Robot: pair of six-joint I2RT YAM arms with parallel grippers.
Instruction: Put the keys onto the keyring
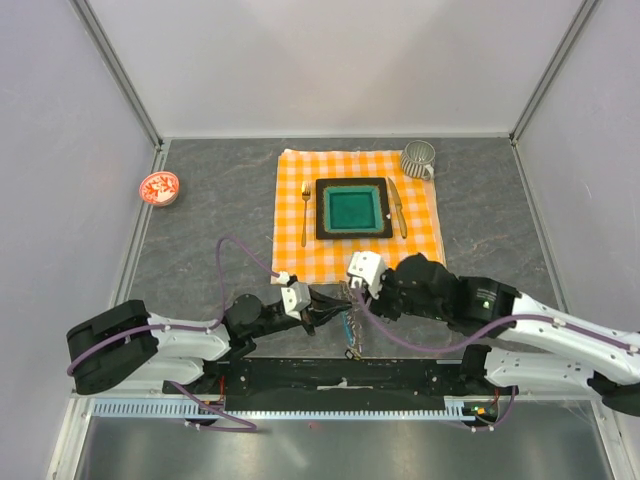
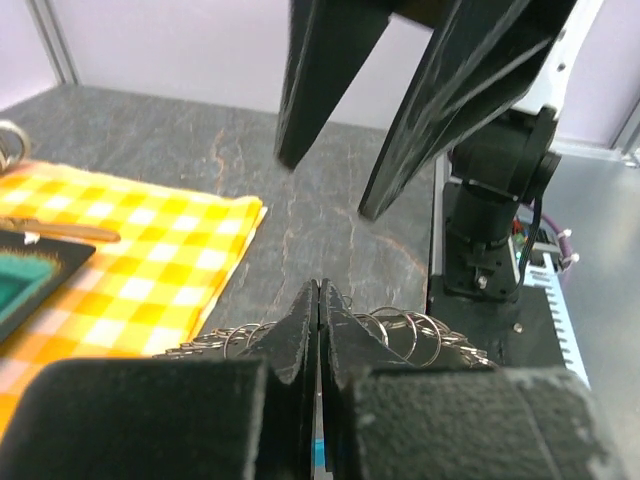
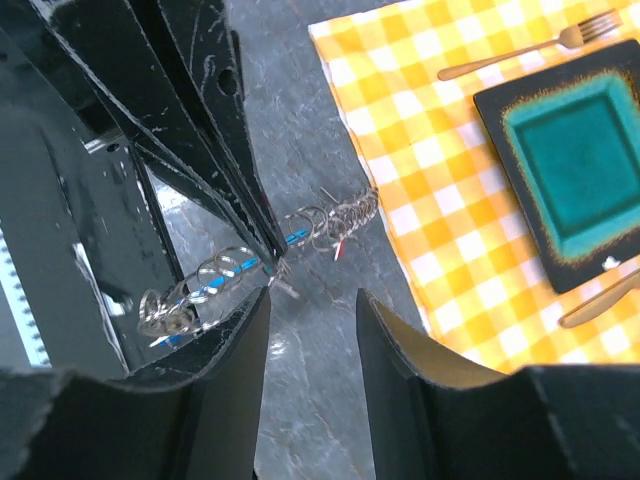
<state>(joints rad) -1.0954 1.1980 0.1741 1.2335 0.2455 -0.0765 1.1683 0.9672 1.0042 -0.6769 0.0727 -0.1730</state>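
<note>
My left gripper (image 2: 318,300) has its fingers pressed together on the keyring (image 3: 330,222), a string of silvery wire loops held over the grey table (image 1: 210,200), just near of the checked cloth (image 1: 300,190) and between the two arms. A blue strip and a red tag (image 3: 337,250) show among the loops; I cannot tell single keys apart. My right gripper (image 3: 314,298) hangs over the loops, fingers apart and holding nothing.
</note>
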